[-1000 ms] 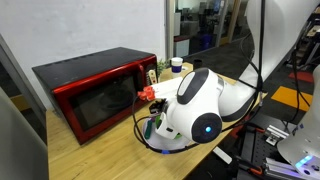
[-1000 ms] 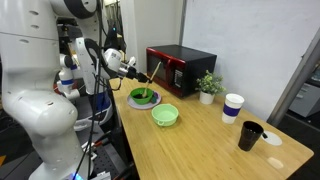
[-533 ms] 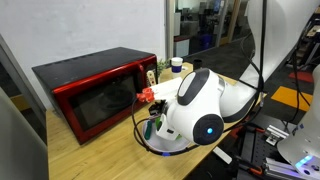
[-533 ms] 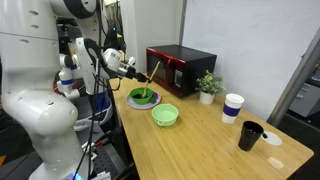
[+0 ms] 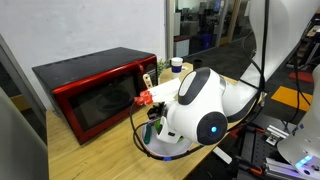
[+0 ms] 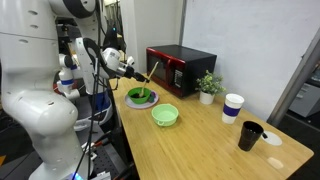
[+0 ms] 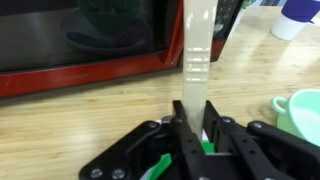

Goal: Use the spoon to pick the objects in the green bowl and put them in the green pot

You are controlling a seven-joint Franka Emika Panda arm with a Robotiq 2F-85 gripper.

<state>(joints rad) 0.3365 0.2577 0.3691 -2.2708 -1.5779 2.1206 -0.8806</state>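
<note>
- In an exterior view, the arm's glossy white housing (image 5: 200,105) bulks in front of the red microwave (image 5: 95,90) and hides most of the work. The gripper (image 5: 151,106) hangs just off the microwave's front corner. Its jaws are too masked here to read.
- In an exterior view, the gripper (image 6: 129,65) carries the spoon (image 6: 151,76), a thin pale stick. It slants down in front of the microwave (image 6: 181,68) towards the green pot (image 6: 140,97), a deep round vessel with a dark inside.
- The green bowl (image 6: 166,115) is shallow, smooth and lime-coloured. It stands in front of the microwave too, just beside the pot.
- The bowl looks empty. I judge that scooping in the pot is the step in hand.
- In the wrist view, the black jaws of the gripper (image 7: 195,128) are clamped on the spoon (image 7: 197,60). Its shiny pale handle runs straight out towards the microwave's (image 7: 80,40) glossy dark door; the scoop end is out of frame.
- The green bowl's rim (image 7: 305,112) shows at the picture's edge, on the grained wooden table (image 7: 70,120).
</note>
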